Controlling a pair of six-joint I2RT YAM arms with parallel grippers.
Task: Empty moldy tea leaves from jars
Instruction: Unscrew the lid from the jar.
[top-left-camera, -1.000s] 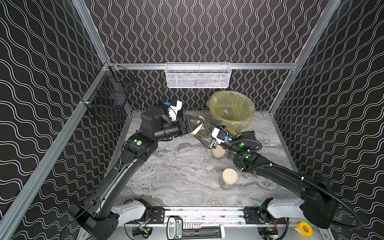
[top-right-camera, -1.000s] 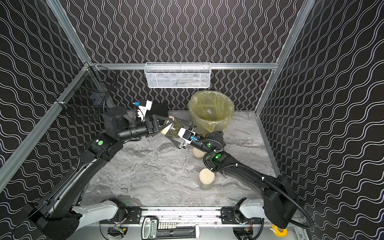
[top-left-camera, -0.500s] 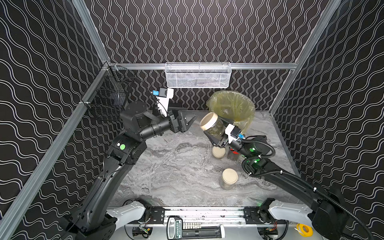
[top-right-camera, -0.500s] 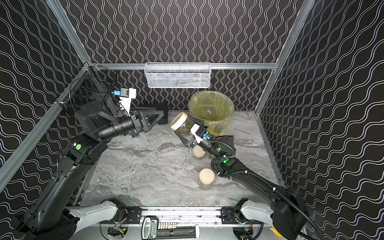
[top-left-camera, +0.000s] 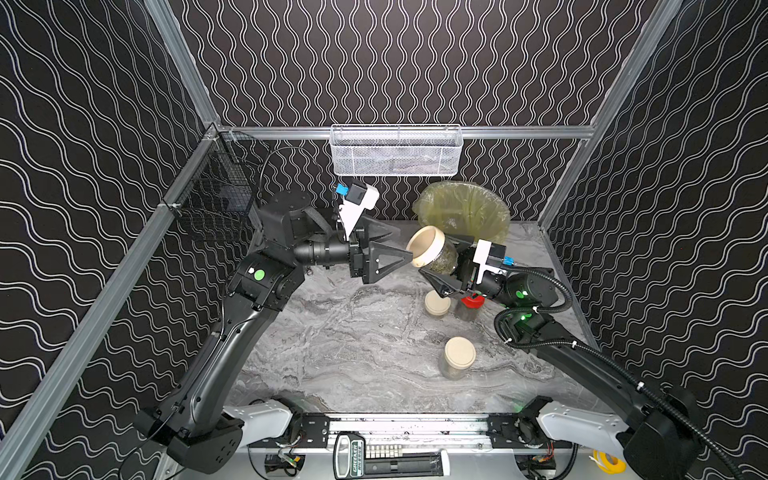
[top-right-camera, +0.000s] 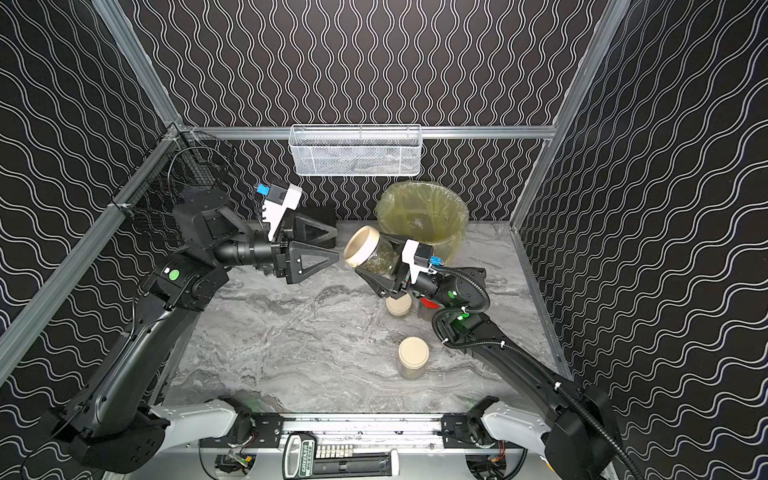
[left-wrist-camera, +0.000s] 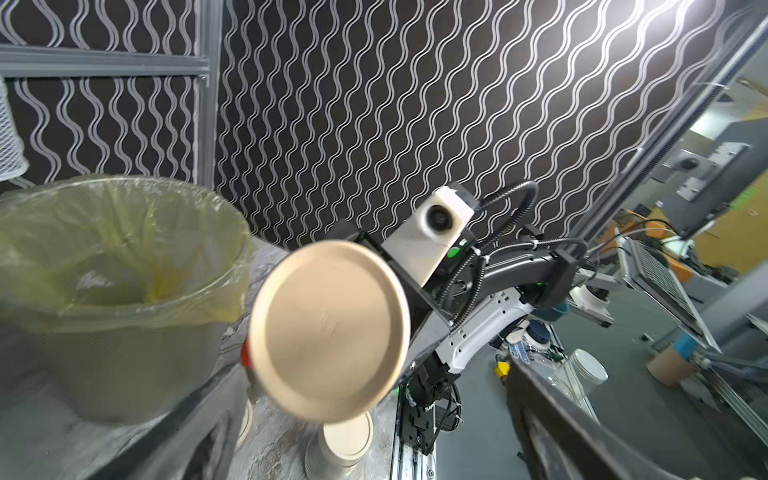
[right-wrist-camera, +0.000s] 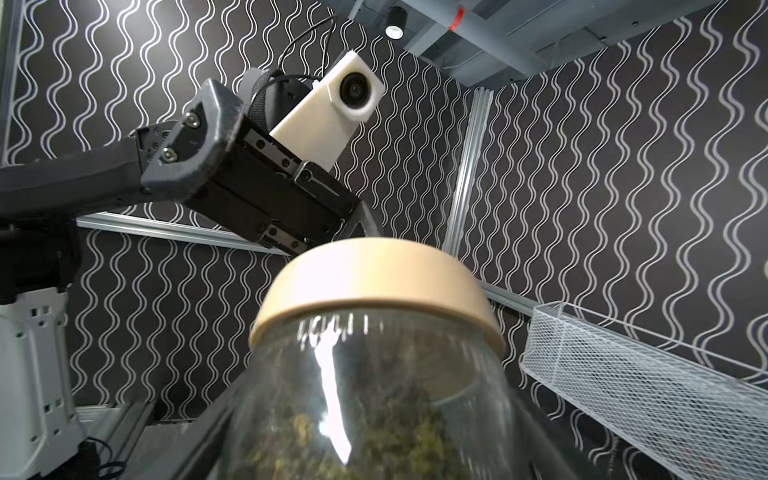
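The marble table is lying bare across its middle and left half, with patterned walls closing in three sides. Toward the right, a front cream-lidded jar is standing alone. A rear cream-lidded jar and the red-lidded jar are standing just beside each other under the right arm. The bucket, lined with a yellow bag, is sitting in the back right corner. The right gripper is clamping the tilted jar in the air before the bucket, with its lid on and tea leaves inside. The left gripper, jaws spread wide, is pointing just beside that lid (half a second ago it was only a little farther back), while the jar has hardly shifted.
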